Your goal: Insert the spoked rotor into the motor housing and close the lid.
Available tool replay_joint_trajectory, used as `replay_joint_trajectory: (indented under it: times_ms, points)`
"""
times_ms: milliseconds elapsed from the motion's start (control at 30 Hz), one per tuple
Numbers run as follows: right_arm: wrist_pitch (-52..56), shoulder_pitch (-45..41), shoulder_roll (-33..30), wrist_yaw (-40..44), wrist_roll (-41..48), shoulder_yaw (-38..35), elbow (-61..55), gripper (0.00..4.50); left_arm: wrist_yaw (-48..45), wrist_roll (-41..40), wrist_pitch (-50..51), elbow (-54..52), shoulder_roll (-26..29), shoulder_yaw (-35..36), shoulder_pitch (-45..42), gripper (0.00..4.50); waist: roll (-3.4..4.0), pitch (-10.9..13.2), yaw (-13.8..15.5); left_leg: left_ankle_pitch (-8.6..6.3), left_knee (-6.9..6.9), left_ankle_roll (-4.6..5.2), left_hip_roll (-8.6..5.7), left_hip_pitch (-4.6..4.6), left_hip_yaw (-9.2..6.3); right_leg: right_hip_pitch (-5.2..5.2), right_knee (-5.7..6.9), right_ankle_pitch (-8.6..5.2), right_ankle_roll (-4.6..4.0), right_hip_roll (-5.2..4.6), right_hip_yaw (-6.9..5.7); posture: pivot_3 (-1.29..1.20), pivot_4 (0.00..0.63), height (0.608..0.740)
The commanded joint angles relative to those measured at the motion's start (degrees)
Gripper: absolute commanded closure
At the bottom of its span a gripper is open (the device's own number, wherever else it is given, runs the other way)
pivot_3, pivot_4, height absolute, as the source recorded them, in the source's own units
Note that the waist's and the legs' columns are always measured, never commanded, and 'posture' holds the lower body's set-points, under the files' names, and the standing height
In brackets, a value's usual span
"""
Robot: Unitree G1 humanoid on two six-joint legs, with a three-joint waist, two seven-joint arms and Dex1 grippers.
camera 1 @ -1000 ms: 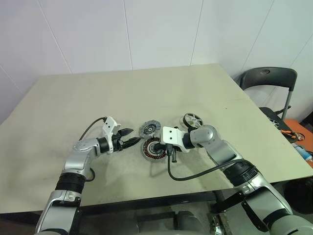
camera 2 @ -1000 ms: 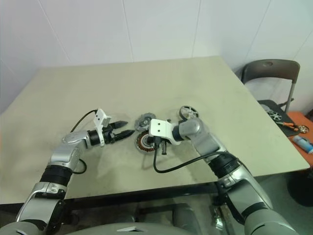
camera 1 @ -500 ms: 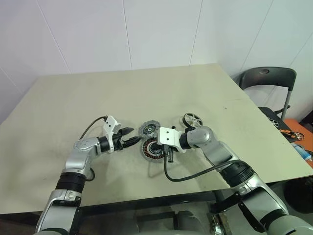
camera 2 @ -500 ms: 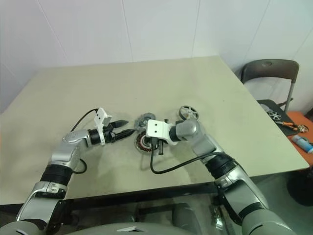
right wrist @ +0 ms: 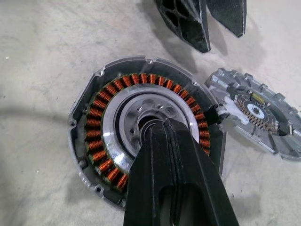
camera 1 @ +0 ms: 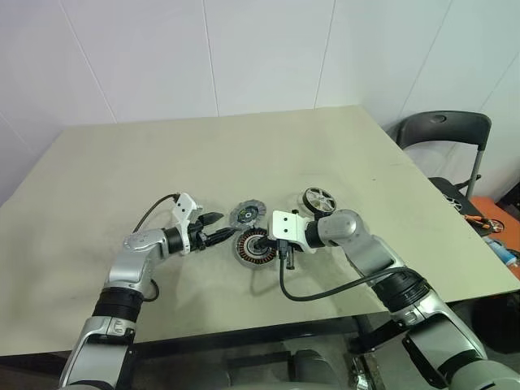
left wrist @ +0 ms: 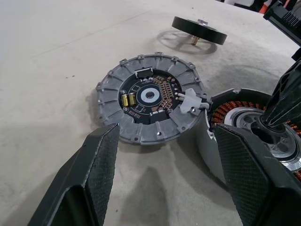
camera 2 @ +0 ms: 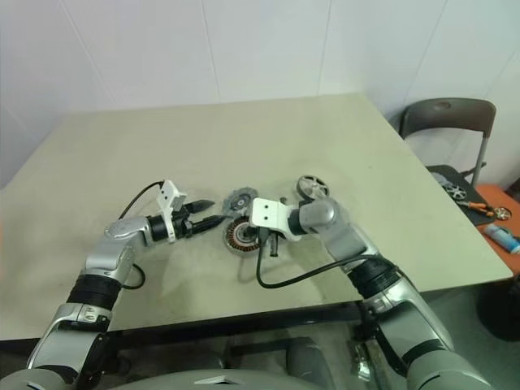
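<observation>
Insertion has not begun: the spoked rotor [camera 1: 318, 198] stands alone on the worktop [camera 1: 244, 146], right of and beyond the motor housing [camera 1: 254, 246], which sits open with the lid [camera 1: 246, 214] touching its far-left edge. The right end effector [right wrist: 162, 136], pressed together, pokes into the housing's centre; the left end effector [camera 1: 219, 227] hovers spread beside it. Next, 1 arm must fetch the rotor.

silver arms [camera 1: 370, 256], blk cables, blk fingers [left wrist: 94, 169]
</observation>
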Motion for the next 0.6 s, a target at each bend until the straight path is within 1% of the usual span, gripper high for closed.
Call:
replay_joint_trajectory:
  times_ms: [33,267,533,600]
  points:
    - [-0.20,0.29,0.92,-0.52,-0.82,0.98,0.20,4.48,0.11,-0.10,-0.32,-1.57,0.09,0.36,-1.07,1.10,0.00,0.00,0.04,0.00,0.00,0.00,0.00,0.00,0.00,0.00,0.00,0.00,0.00,0.00,0.00,0.00,0.000,0.740]
    - [-1.72,-0.01,1.34,-1.25,-1.78,0.97,1.63,4.48,0.20,0.00,-0.55,-1.22,0.19,0.50,-0.97,1.10,-0.01,-0.01,0.15,0.00,0.00,0.00,0.00,-0.01,0.00,0.00,-0.01,0.00,0.00,-0.01,0.00,0.00,0.000,0.740]
    - [-3.02,0.63,-0.90,-1.06,-2.18,0.04,2.05,4.48,0.19,0.16,-0.93,-0.63,0.10,0.45,-1.06,1.10,-0.01,-0.01,0.24,0.00,0.01,0.00,0.00,-0.02,0.00,0.00,-0.01,0.00,0.00,-0.01,0.00,0.00,0.000,0.740]
    - [-1.11,0.43,-0.68,-0.79,-0.39,-1.45,1.35,4.48,0.11,0.20,-1.08,-0.27,0.01,0.39,-1.22,1.10,-0.01,-0.01,0.24,0.00,0.01,0.00,0.00,-0.02,0.00,0.01,-0.02,0.00,0.00,-0.01,0.00,0.00,0.000,0.740]
